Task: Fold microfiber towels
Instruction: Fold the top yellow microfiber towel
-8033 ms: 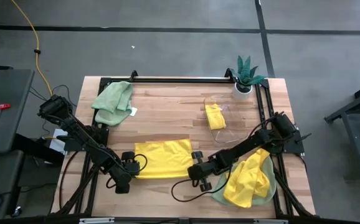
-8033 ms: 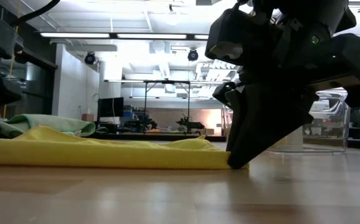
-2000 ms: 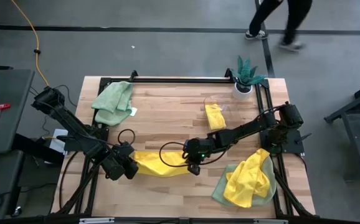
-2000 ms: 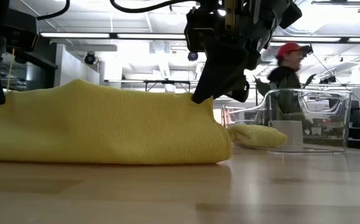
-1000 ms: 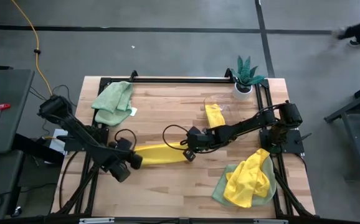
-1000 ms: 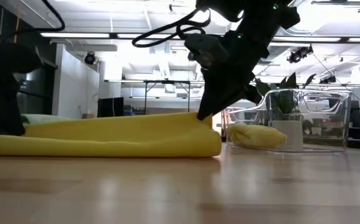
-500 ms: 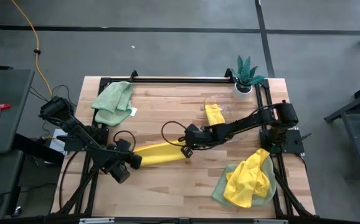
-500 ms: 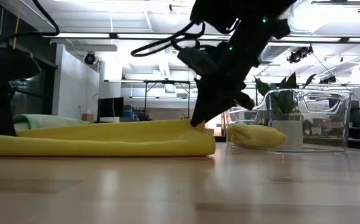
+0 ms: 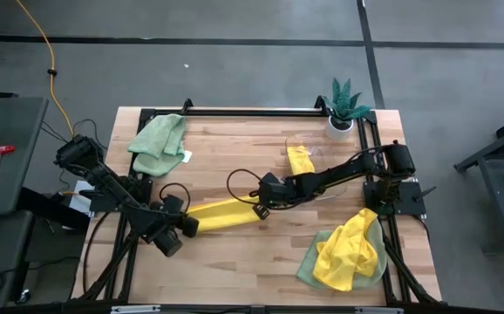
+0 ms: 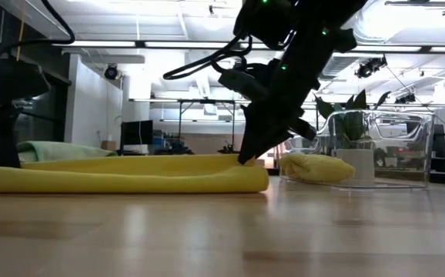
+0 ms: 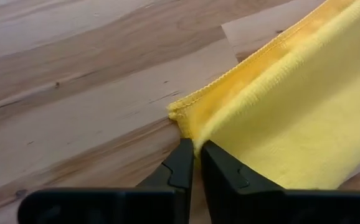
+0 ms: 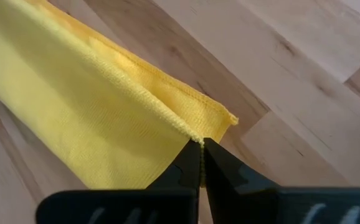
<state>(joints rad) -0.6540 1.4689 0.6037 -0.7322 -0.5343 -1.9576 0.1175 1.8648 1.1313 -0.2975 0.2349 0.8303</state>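
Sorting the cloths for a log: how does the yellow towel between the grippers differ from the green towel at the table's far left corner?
The yellow towel lies folded into a long flat strip; the green towel sits bunched in a loose heap. The left gripper and right gripper pinch the yellow towel's ends; nothing touches the green towel. Both rest on the table.

Robotics lab — concrete floor [image 9: 234,70], strip ceiling lights [image 10: 168,44], benches of equipment [image 10: 180,158] behind

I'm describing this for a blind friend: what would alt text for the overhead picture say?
Two dark robot arms pinch opposite ends of a yellow towel folded into a narrow strip on a wooden table, left gripper at one end and right gripper at the other. A green towel, a potted plant and a yellow-green towel heap sit around them.
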